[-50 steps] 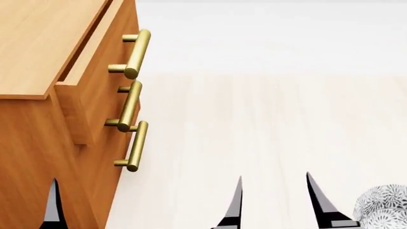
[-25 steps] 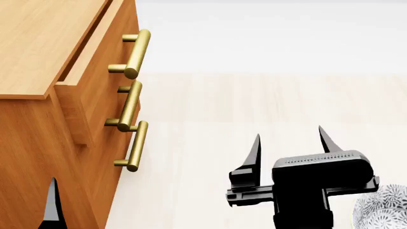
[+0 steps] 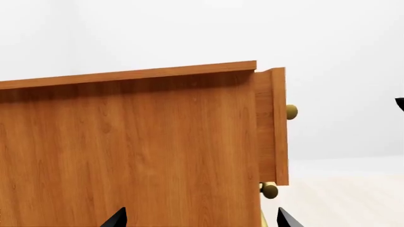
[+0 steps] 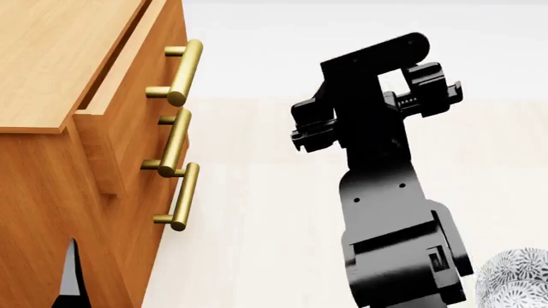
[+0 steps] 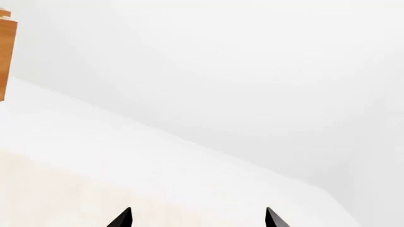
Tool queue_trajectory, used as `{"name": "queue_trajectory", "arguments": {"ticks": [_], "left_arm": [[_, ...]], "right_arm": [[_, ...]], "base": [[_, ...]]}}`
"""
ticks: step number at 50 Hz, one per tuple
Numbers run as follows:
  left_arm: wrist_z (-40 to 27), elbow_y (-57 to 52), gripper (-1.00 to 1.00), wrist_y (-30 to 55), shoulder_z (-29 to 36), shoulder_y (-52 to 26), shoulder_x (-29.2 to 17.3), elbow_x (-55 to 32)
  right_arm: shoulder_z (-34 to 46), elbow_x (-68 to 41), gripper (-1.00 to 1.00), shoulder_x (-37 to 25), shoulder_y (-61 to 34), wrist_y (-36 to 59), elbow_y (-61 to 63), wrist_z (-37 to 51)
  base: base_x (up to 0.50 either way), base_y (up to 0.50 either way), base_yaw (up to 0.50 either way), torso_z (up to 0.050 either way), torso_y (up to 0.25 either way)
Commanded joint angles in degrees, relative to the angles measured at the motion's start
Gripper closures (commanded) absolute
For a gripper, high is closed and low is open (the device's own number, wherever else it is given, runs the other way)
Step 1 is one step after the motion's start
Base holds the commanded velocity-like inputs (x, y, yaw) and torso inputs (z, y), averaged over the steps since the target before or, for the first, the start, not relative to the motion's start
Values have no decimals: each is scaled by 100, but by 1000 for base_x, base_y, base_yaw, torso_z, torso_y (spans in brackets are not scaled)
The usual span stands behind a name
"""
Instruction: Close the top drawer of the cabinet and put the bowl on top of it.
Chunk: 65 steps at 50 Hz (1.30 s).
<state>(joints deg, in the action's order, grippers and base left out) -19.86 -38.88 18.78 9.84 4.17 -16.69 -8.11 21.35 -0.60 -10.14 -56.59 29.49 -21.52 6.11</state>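
Right gripper (image 5: 197,218) fingers spread, empty; top drawer (image 4: 128,102) ajar. Blind push could clip handle (image 4: 182,72), skew it.

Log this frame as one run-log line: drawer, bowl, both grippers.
top drawer: ajar | bowl: on table, not on cabinet | right gripper: open, empty, raised | left gripper: open, empty, beside cabinet

A bare simulated room: pale wooden table (image 4: 283,192), white walls (image 5: 252,71), one cabinet (image 4: 51,58).
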Motion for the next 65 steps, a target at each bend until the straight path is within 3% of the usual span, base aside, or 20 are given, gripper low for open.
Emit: {"name": "queue_trajectory", "arguments": {"ticks": [1,6,14,24,28,37,65], "left_arm": [[-29,6,-100,34,-62,-33,-46,-80],[-66,-94,-100,84,-72,-4,-84,-70],[-74,-19,-100,17,-64,-3,-99,-84],[-108,33,-100,-3,-45,12,-128,-65],[-118,46,-100,-44,-81,50,-150,-82],[-125,165,-100,-131,-84,72,-165,-88],[-193,307,-100,-172,-118,51,-212,-135]], "right_arm": [[419,106,-100,707,-1062,-842,-2089,-58],[871,-255,-100,1005,-1235,-1316,-2803,48],[2787,-2251,-100,1007,-1438,-1606,-2766,701],[5468,-4871,-100,1013,-1705,-2648,-3062,1317],[6163,-5538,-100,1013,-1794,-2941,-3040,1463],[6668,-5964,-100,1014,-1741,-3215,-2733,1649],[6722,-5670,-100,1014,-1750,-3041,-1862,1838]], "base": [[0,0,0,0,0],[0,0,0,0,0],[0,0,0,0,0],[0,0,0,0,0],[0,0,0,0,0],[0,0,0,0,0],[0,0,0,0,0]]}}
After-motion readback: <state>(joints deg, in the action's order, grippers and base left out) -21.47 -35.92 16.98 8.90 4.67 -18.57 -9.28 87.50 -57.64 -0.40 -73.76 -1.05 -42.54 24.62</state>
